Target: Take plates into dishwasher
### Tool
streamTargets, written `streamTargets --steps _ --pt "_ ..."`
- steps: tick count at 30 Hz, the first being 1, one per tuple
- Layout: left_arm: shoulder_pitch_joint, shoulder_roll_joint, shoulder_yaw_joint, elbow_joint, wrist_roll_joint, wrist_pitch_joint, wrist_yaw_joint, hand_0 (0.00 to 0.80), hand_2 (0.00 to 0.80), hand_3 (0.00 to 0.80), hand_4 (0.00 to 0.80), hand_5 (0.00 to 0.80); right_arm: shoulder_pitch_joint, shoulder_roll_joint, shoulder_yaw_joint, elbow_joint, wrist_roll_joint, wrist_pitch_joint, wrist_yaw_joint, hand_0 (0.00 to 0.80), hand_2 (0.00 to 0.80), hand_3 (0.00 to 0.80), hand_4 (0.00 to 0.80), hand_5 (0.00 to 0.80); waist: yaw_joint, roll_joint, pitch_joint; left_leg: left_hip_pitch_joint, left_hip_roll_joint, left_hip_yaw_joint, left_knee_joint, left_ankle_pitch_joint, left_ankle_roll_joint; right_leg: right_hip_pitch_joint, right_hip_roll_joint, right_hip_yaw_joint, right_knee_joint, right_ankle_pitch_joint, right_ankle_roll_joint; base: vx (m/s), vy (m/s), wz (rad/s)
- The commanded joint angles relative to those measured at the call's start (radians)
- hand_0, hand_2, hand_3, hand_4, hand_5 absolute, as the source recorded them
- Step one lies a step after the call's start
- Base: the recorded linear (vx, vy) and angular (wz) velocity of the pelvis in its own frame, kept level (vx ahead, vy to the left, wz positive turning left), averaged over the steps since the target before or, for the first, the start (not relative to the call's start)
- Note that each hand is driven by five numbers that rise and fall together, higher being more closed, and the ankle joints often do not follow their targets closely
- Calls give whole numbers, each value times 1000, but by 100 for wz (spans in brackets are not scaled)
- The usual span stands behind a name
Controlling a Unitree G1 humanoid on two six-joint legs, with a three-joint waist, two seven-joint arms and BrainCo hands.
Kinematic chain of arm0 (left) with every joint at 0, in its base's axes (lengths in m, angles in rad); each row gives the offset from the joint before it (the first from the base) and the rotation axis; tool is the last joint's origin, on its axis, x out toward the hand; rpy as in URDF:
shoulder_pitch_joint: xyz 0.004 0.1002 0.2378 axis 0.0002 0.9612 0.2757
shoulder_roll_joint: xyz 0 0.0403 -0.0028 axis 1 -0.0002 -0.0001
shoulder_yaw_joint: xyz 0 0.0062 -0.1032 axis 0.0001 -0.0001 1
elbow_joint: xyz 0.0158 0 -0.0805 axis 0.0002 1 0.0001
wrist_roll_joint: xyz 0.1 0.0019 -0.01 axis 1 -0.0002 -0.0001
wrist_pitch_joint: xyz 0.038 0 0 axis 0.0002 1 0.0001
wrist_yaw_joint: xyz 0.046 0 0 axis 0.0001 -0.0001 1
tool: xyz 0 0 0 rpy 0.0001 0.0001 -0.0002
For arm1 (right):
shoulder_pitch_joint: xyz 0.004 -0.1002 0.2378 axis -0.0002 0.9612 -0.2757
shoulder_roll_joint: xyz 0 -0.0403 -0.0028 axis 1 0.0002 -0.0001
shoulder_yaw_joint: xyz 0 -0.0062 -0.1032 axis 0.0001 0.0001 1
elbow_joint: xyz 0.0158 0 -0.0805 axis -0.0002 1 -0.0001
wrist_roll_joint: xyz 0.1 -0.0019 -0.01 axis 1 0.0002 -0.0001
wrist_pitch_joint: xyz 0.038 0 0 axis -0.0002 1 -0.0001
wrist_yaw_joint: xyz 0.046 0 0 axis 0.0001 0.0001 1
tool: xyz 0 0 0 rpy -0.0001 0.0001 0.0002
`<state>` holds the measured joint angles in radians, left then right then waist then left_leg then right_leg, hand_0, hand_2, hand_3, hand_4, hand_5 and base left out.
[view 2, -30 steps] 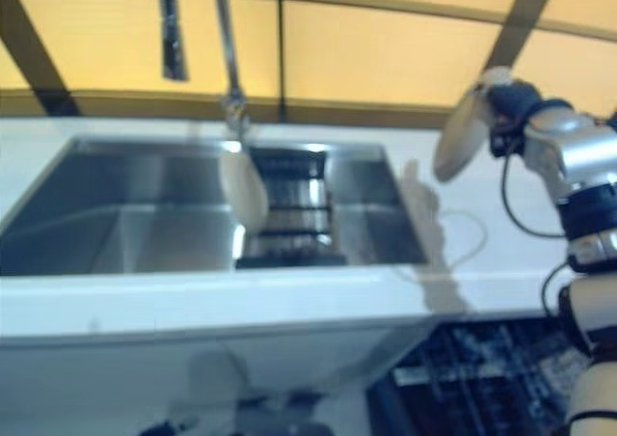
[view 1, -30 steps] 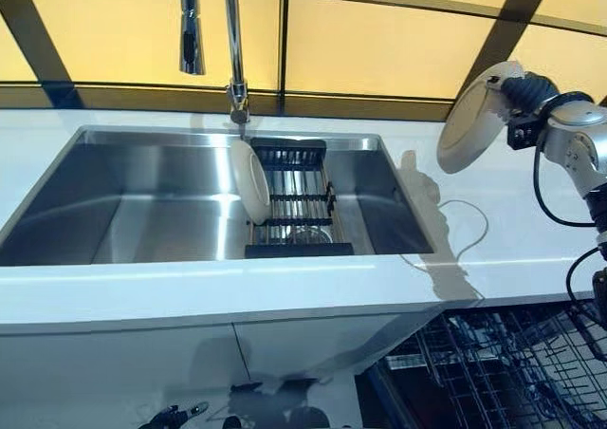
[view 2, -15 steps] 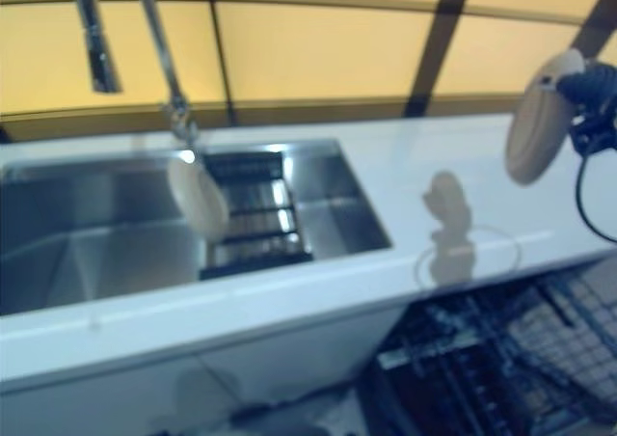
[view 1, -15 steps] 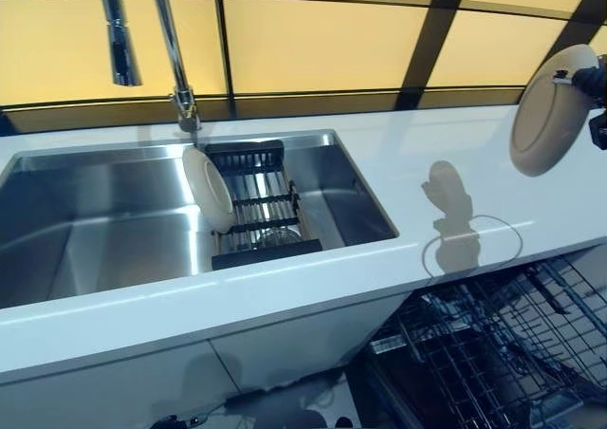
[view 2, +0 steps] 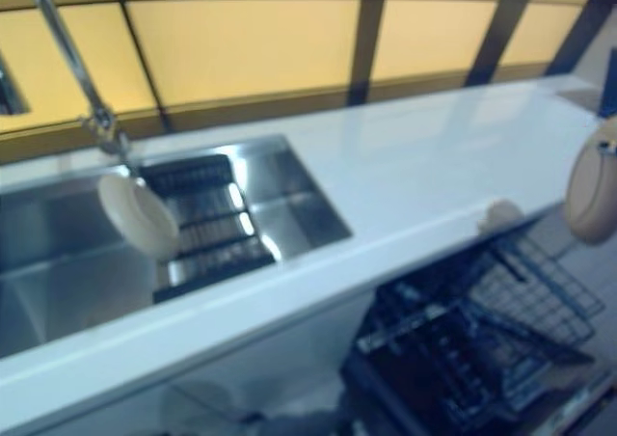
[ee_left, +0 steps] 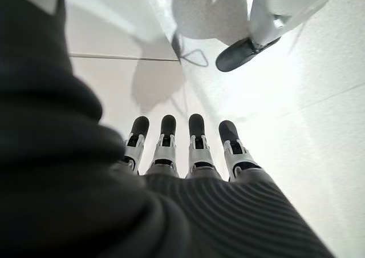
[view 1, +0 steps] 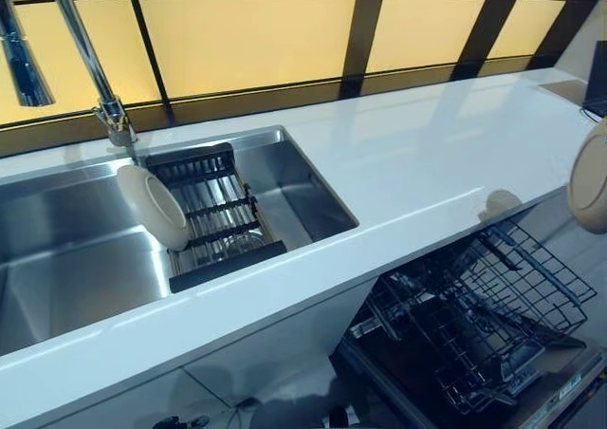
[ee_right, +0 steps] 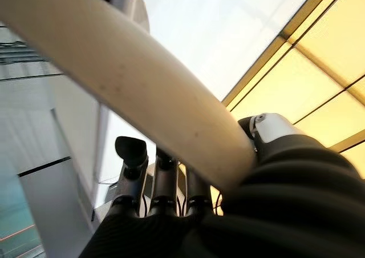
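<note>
A cream plate (view 1: 590, 190) hangs on edge at the far right, beyond the counter's front edge and above the open dishwasher rack (view 1: 474, 315). My right hand (ee_right: 162, 181) is shut on it: the right wrist view has the plate's rim (ee_right: 142, 81) pinched between the thumb (ee_right: 268, 129) and the fingers behind it. A second cream plate (view 1: 152, 206) stands tilted in the black dish rack (view 1: 223, 230) inside the sink. My left hand (ee_left: 197, 149) shows in the left wrist view, its fingers straight and holding nothing, down near the floor.
A steel sink (view 1: 57, 268) with a tall tap (view 1: 85, 59) is set in the white counter (view 1: 427, 163). The dishwasher's wire basket is pulled out below the counter at the right. A dark object (view 1: 597, 78) stands at the counter's far right end.
The camera has swung to the right, so the sink sits further left. The plate in my right hand has moved from above the counter to over the dishwasher rack.
</note>
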<state>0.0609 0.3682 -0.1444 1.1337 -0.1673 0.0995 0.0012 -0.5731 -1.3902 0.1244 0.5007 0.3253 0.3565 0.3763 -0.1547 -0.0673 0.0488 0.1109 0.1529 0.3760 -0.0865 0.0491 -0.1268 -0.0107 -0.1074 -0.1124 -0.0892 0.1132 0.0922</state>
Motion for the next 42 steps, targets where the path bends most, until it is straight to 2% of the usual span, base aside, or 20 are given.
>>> streamTargets --steps 1,8,9,16,21,26,37,42 --pt "-47 57 17 56 36 -15 1 0 0 0 0 0 6 -49 -100 -63 -30 -90 16 800 800 800 800 800 11 -56 14 51 -6 -27 5 -88 59 15 -38 -12 11 -12 94 1 -15 -10" --pt "-51 62 34 59 47 -8 1 0 0 0 0 0 247 -15 -273 -132 -64 -205 79 800 800 800 800 800 -12 -52 18 52 -5 -13 10 -95 63 3 -37 -3 18 -11 96 -2 -10 -4" --pt "-51 62 34 59 47 -8 1 0 0 0 0 0 247 -15 -273 -132 -64 -205 79 800 800 800 800 800 -12 -52 18 52 -5 -13 10 -95 63 3 -37 -3 18 -11 96 -2 -19 -6" --pt "-57 61 36 55 63 -12 -15 0 0 0 0 0 329 -1 -271 -192 -174 -336 144 800 800 800 800 800 -15 -49 18 57 -5 -6 14 -98 66 0 -36 -5 20 -8 96 1 -23 -3" --pt "-62 59 30 50 66 -13 -14 0 0 0 0 0 334 7 -238 -182 -222 -385 176 800 800 800 800 800 -8 -47 22 56 -4 -12 15 -97 64 0 -36 -11 21 -8 96 2 -21 0" --pt "-67 63 29 49 75 -10 -20 0 0 0 0 0 311 34 -185 -173 -261 -399 182 800 800 800 800 800 5 -43 28 51 -3 -23 15 -94 63 0 -39 -22 23 -10 96 0 0 0" --pt "-71 69 25 25 90 -11 -29 0 0 0 0 0 262 108 -79 -99 -343 -367 238 800 800 800 800 800 34 -31 48 41 -2 -46 15 -88 58 2 -52 -48 24 -12 96 -6 -11 3" --pt "-73 69 20 21 94 -8 -32 0 0 0 0 0 258 140 -50 -77 -392 -380 246 800 800 800 800 800 38 -26 53 42 -2 -51 14 -86 57 1 -57 -52 25 -11 96 2 -4 4"
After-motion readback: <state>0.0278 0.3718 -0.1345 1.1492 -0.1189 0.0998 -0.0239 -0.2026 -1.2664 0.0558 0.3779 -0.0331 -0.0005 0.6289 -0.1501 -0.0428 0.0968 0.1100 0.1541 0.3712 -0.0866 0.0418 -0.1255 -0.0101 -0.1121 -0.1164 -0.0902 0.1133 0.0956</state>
